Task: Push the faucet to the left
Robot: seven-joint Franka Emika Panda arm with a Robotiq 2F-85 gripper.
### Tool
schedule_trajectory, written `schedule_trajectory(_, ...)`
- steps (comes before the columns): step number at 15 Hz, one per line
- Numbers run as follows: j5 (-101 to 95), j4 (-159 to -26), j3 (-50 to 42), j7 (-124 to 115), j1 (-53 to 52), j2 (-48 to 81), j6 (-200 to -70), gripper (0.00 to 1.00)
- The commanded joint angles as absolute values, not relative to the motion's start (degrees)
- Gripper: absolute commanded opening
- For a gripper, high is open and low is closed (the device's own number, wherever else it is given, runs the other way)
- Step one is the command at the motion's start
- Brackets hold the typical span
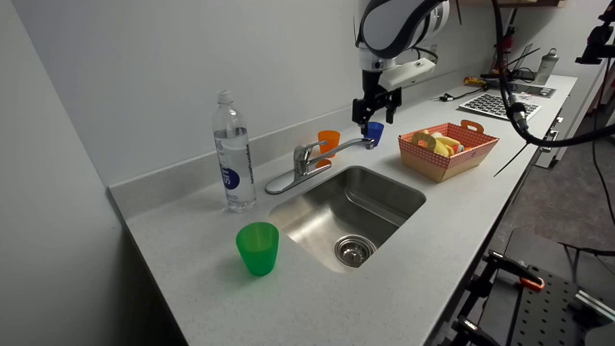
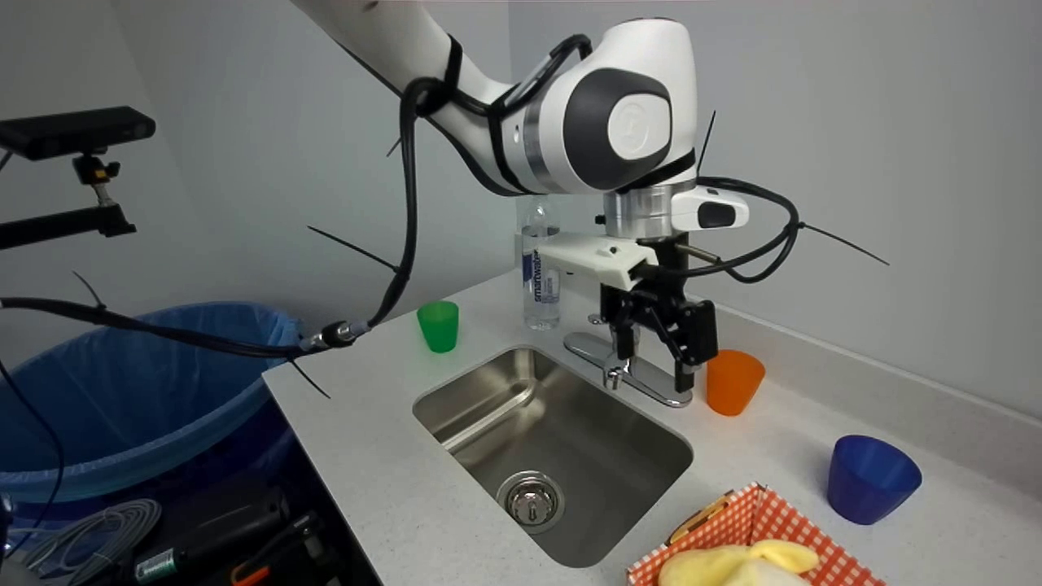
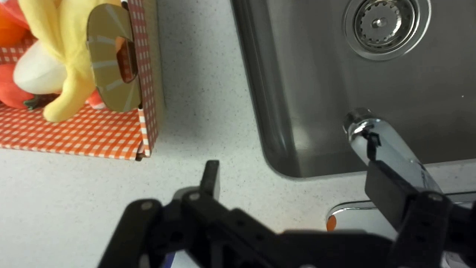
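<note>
Pincer [image 2: 654, 372], black and spread apart, is hovering by the thin-spouted chrome faucet [image 1: 302, 161], contact unclear; positioning seems in hand, the next move likely needing leftward pressure.

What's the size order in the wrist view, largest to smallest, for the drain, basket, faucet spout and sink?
1. Sink
2. Basket
3. Drain and faucet spout: too alike to rank, the drain cut off and the spout partly hidden.
</note>
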State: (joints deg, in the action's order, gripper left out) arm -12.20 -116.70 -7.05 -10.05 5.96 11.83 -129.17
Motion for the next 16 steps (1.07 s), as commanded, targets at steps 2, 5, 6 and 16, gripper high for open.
schedule_trajectory(2,-9.63,-112.24,-7.36,-7.37,6.3,16.93,-127.97,0.77)
schedule_trajectory(5,-8.95,-111.69,-7.18,-7.27,6.16,17.42,-128.7,0.58)
schedule_trajectory(6,-8.86,-111.67,-7.1,-7.07,6.12,17.4,-128.82,0.51)
schedule_trajectory(16,-1.66,-116.07,-3.92,-2.93,5.86,15.13,-130.72,0.0)
